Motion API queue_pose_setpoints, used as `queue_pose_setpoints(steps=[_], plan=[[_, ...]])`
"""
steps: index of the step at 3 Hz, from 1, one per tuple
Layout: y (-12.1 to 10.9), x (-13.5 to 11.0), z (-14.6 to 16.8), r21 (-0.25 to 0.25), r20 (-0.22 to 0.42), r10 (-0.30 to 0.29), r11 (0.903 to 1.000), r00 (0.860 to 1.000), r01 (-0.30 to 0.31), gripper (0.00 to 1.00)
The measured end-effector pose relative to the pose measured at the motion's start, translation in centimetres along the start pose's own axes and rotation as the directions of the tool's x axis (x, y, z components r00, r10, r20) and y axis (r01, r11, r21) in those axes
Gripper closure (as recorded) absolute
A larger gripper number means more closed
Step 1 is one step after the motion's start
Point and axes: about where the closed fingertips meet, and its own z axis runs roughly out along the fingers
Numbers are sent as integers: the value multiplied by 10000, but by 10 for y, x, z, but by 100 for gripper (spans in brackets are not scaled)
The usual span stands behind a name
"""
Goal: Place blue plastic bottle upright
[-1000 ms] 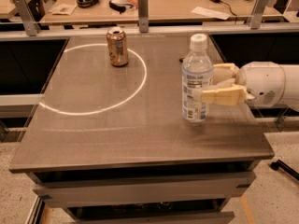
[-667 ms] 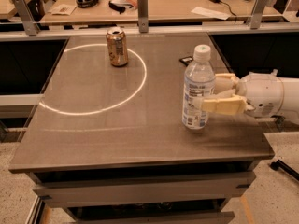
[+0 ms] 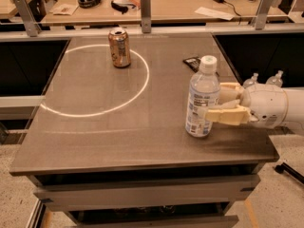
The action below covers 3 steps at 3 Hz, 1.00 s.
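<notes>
The blue plastic bottle, clear with a white cap and a pale label, stands upright on the grey table near its front right corner. My gripper reaches in from the right. Its cream fingers sit on either side of the bottle's lower half, opening around it. The bottle's base looks level with the tabletop; I cannot tell whether it touches.
A brown-gold soda can stands at the back left inside a white circle line. A small dark packet lies behind the bottle. Two small clear pump bottles stand off the table's right edge. A rail with posts borders the back.
My gripper and the bottle have moved together a little toward the table's front edge. The bottle has stayed upright. The can has not moved.
</notes>
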Motion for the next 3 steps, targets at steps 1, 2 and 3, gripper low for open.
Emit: queue_pose_setpoints(steps=[1,2,3], plan=[[4,5,1,107,144,0,9999,9999,-2,30],[5,8,0,178,148,27,9998,9999,-30,7],[4,8,-2,156,138,171,9997,9998,-173,0]])
